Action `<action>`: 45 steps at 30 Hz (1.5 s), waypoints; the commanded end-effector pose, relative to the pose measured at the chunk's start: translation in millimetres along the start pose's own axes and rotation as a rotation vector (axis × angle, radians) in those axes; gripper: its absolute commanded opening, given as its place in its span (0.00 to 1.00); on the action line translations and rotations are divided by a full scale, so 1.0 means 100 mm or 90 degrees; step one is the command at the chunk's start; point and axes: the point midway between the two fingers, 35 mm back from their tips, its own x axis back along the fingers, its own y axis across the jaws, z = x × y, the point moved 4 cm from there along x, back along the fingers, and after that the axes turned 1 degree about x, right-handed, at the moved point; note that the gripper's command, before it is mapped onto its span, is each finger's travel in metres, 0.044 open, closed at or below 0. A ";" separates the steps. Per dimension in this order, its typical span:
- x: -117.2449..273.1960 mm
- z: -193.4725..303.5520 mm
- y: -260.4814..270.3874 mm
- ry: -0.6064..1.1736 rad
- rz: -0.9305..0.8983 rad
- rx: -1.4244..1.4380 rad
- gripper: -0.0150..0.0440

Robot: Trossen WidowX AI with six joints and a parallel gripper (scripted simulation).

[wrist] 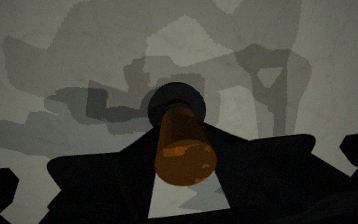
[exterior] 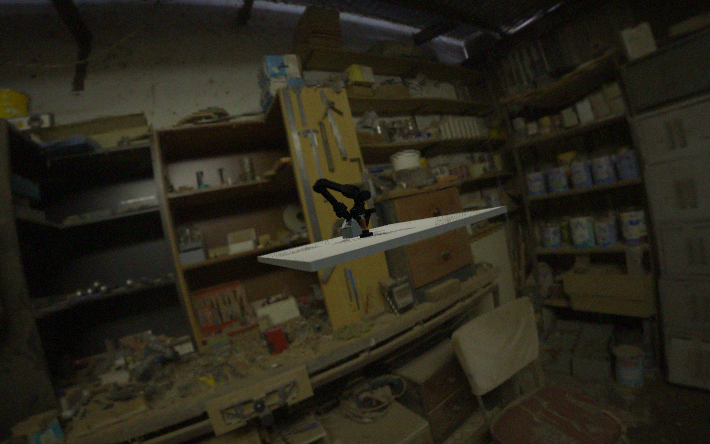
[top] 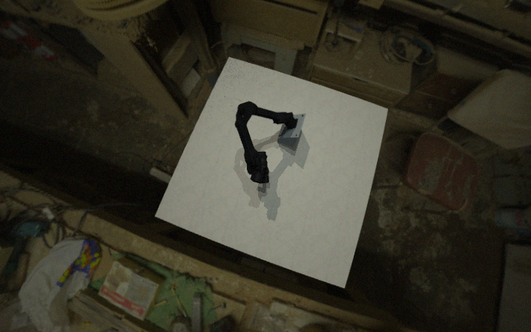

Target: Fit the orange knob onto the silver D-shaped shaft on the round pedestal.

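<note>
The orange knob (exterior: 363,224) (wrist: 185,162) stands upright between the fingers of my gripper (wrist: 179,127), which is shut on it. The arm's hand also shows from above in the top view, where the knob is hidden. The dark round pedestal (exterior: 365,235) (wrist: 176,92) is low on the table, just under the knob. In the wrist view the knob's lower end overlaps the pedestal's near part. The silver shaft and the knob's hole are hidden, so I cannot tell how their flat sides line up or whether the knob touches the shaft.
The white table top (top: 312,219) (exterior: 314,254) carries the arm's grey base block (top: 290,134) (exterior: 350,229), which stands behind the hand in the top view. Shadows of the arm fall across the table around the pedestal. A cluttered workshop surrounds the table.
</note>
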 end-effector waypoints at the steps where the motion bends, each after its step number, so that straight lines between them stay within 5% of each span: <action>1: -0.04 0.01 0.00 -0.001 0.001 0.013 0.25; 19: -0.08 0.01 0.00 0.000 0.000 0.043 0.25; 36: -0.08 0.01 0.00 0.000 0.000 0.043 1.00; 45: 0.04 0.01 0.02 0.001 -0.001 0.044 1.00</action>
